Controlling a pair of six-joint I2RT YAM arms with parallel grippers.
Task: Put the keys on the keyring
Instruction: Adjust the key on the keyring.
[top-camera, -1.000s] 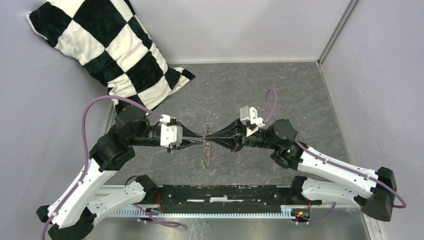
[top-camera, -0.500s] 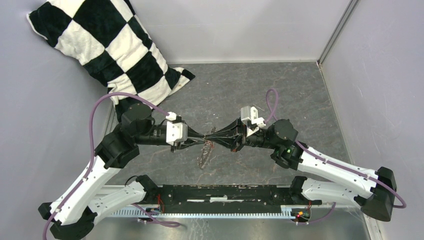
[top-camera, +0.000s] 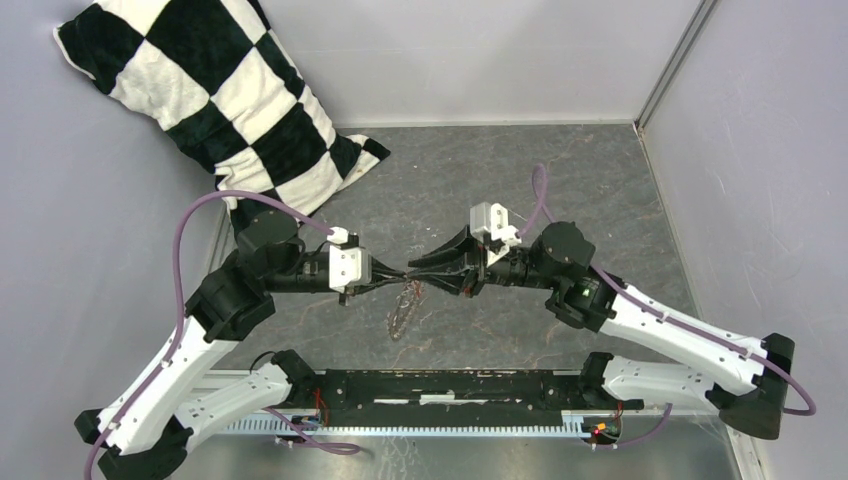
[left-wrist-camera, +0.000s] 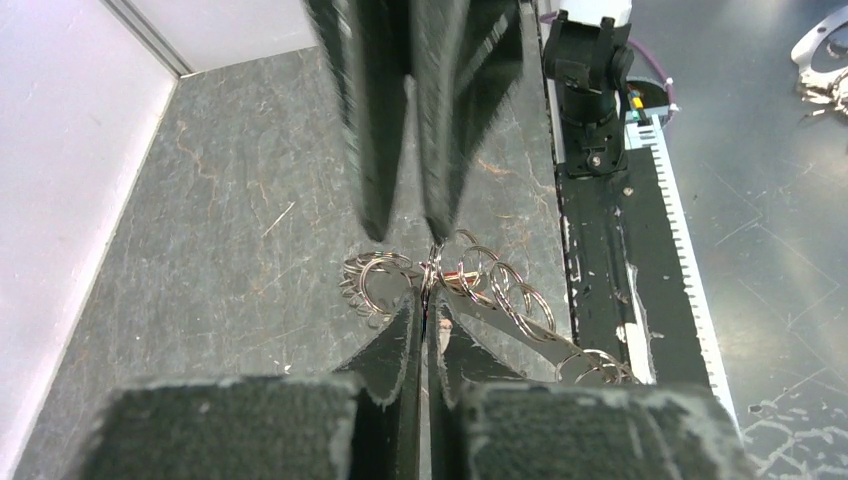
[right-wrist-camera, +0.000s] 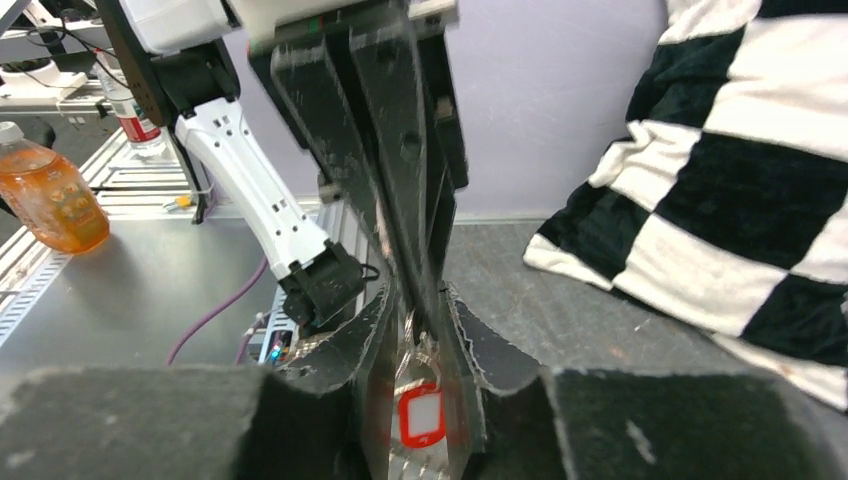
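Now our left fingers pinch one ring of the keyring, dangling mid-frame over the table; right fingers stand parted. Light, floppy, slippery chain, we judge: grip single rings

The left tool and right tool meet tip-to-tip, keyring dangling below.

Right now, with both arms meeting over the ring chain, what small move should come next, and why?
Probably draw the right gripper slightly back. Its jaws stand parted, apparently gripping nothing, with the red tag between them, while the left gripper, jaws pinched shut on one ring, alone holds the keyring. I cannot make out the key.
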